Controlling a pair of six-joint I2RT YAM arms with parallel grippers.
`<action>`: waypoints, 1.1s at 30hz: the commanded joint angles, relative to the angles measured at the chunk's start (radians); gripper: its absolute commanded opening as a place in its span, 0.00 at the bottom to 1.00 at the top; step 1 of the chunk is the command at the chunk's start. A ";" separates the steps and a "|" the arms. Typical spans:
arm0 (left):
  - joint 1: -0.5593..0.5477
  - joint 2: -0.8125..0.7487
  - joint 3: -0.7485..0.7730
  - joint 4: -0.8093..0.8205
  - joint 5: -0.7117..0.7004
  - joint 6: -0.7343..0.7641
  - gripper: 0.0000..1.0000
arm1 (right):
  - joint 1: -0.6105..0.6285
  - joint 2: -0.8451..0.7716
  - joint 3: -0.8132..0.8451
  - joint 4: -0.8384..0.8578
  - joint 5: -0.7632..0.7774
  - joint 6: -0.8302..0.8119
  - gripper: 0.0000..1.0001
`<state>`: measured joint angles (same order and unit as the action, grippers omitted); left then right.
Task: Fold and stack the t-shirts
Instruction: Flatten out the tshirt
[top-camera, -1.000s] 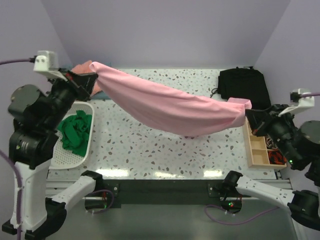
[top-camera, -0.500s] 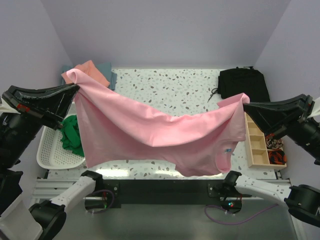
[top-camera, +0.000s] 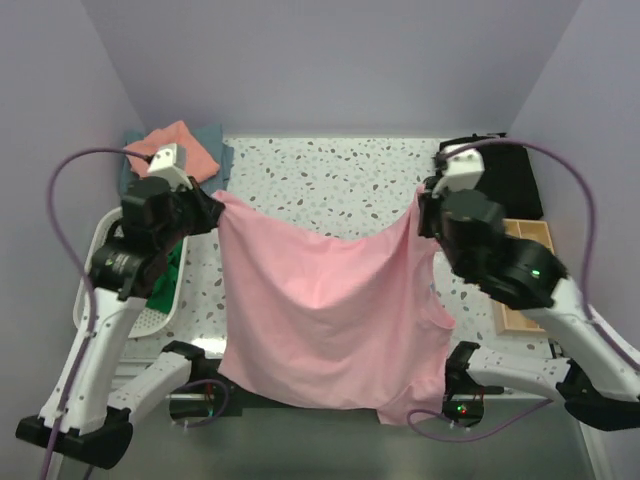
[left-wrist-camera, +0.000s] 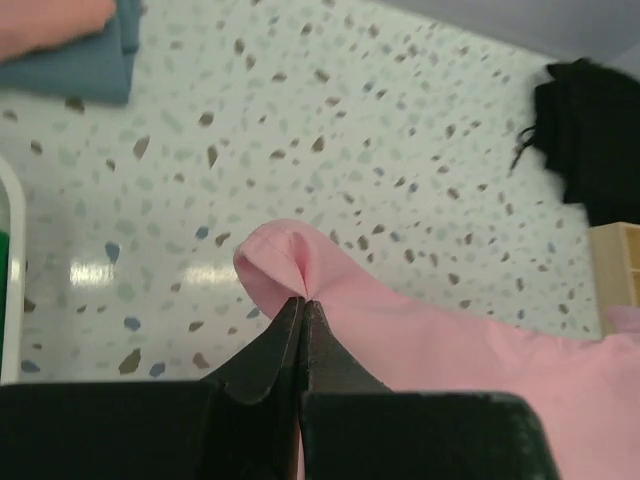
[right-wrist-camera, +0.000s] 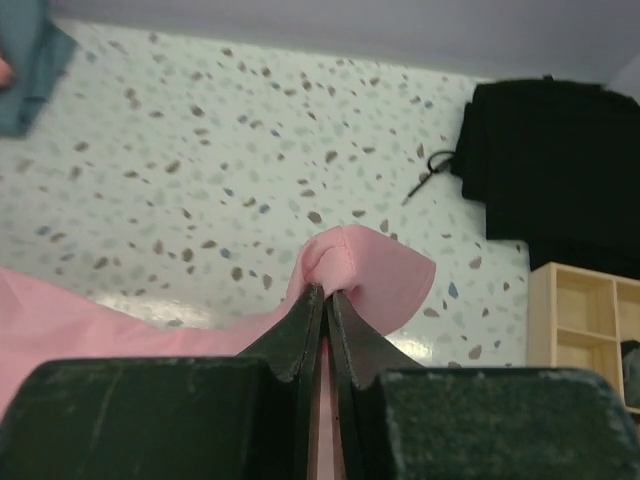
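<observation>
Speckled terrazzo surface (top-camera: 330, 180) is lying under lilac walls, and over its middle the light pink t-shirt (top-camera: 320, 310) is hanging as a broad open sheet. A second ago it was sagging as a bunched rope between two arms spread far apart. Now the left arm (top-camera: 130, 260) and right arm (top-camera: 500, 260) are standing closer in and lower. The cloth is falling flat from its two upper corners, and its lower edge is draping past the near edge between the arm bases. Judging by that, the shake-out is working: the shirt is opening up and is getting ready to be laid flat for its first fold.

Both wrist views are showing the same grip. The left jaws are clenched tight on a small pinched pleat of pink fabric, with no gap between the fingers. The right jaws are likewise pressing together on a puckered corner that is poking up past the tips.

At the far left corner the salmon-orange t-shirt (top-camera: 175, 145) is lying on the grey-blue t-shirt (top-camera: 215, 145), both apparently folded. The bright green t-shirt (top-camera: 168, 272) is waiting crumpled in the white basket (top-camera: 95, 300), partly hidden behind the left arm.
</observation>
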<state>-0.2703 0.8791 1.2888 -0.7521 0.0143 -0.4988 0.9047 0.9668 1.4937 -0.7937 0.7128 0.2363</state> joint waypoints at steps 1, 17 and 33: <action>0.005 0.044 -0.239 0.231 -0.152 -0.084 0.00 | -0.112 0.093 -0.220 0.155 0.180 0.046 0.06; 0.009 0.639 -0.227 0.585 -0.381 -0.103 0.00 | -0.547 0.790 -0.118 0.441 -0.171 0.038 0.06; 0.074 1.000 -0.059 0.547 -0.470 -0.064 0.56 | -0.648 1.011 0.140 0.243 -0.209 0.063 0.95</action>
<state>-0.2264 1.9018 1.2011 -0.1768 -0.3828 -0.5583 0.2821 2.0308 1.6211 -0.4671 0.5198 0.2710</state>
